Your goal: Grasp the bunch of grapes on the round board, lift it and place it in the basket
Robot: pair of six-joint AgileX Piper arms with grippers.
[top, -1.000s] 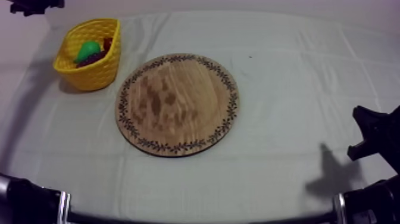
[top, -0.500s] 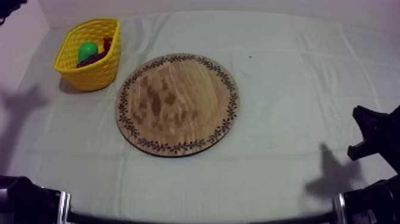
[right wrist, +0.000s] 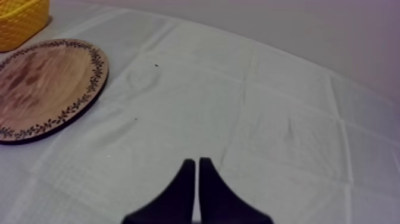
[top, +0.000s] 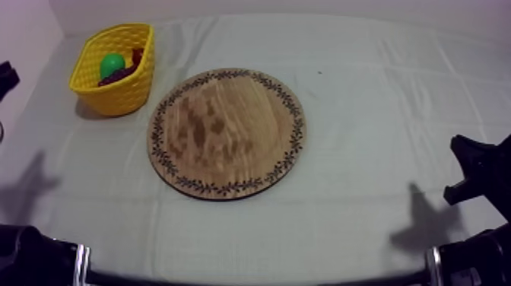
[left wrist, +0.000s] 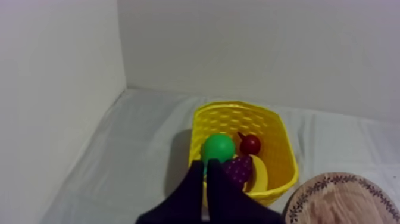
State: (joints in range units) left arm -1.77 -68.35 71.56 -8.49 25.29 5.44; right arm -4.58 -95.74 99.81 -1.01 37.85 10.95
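Left gripper point(left wrist: 204, 170) hovering short of the yellow basket point(left wrist: 280, 149) at the tabletop's far left corner, fingers pressed together, empty. Bunch of grapes point(left wrist: 238, 170) lying inside the basket. Right gripper point(right wrist: 197, 164) hovering above the table near the right edge, fingers together, gripping nothing.

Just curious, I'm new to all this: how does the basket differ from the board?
The basket is yellow with latticed walls; the board is flat brown wood with a patterned rim. The basket holds the grapes and a pear; the board holds no fruit. Both rest on the cloth.
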